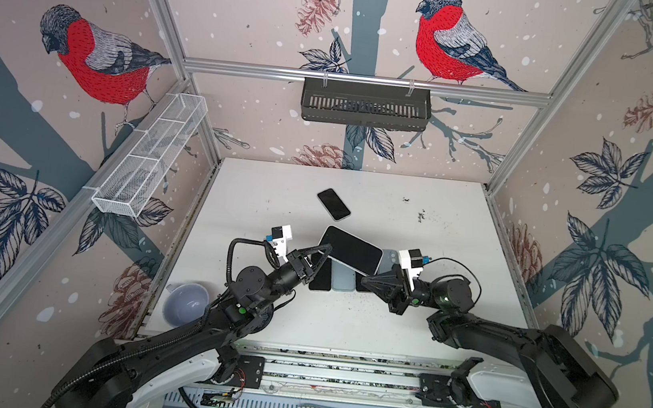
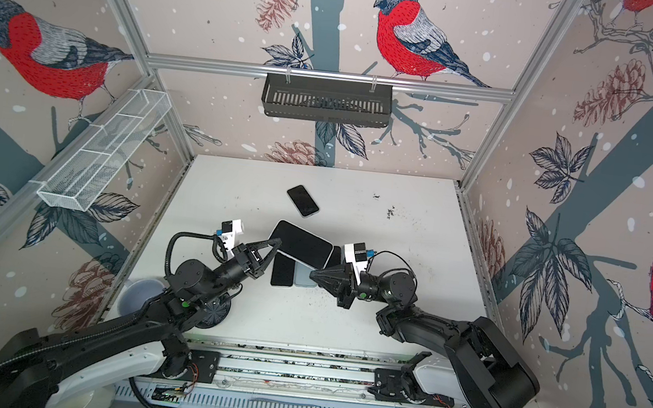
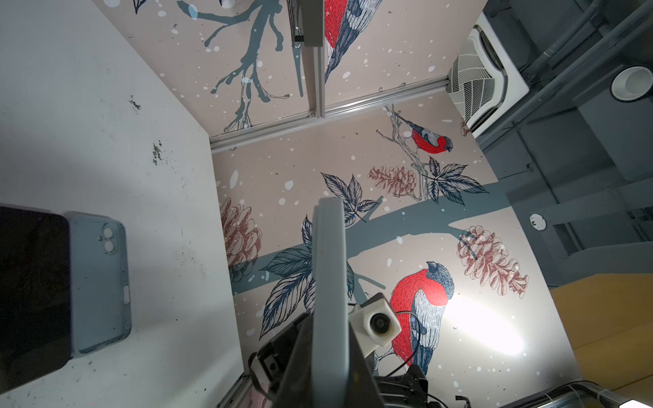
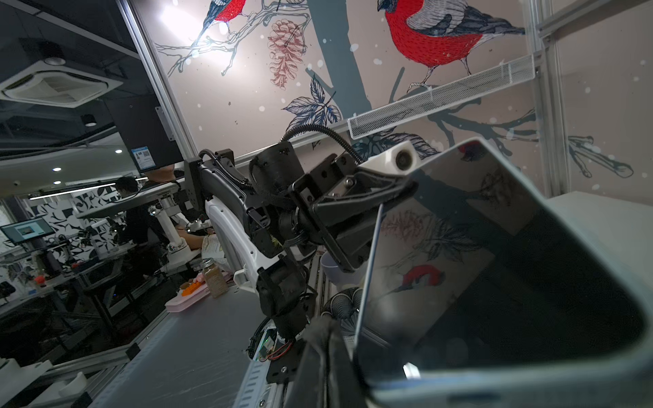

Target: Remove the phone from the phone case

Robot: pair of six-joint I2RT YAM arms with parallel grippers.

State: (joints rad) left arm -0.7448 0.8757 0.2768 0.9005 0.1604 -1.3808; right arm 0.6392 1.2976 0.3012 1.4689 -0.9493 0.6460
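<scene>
The left tool (image 1: 325, 252) clamps the black-screened phone (image 1: 351, 249) in its pale blue case (image 4: 494, 394); the right tool (image 1: 366, 278) is closed at its edge.

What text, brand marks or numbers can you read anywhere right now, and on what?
No text can be read.
The wall notice: print too small to read.
The monitor: screen blurred.
The held phone, small phone and blue case: no marks visible.
</scene>
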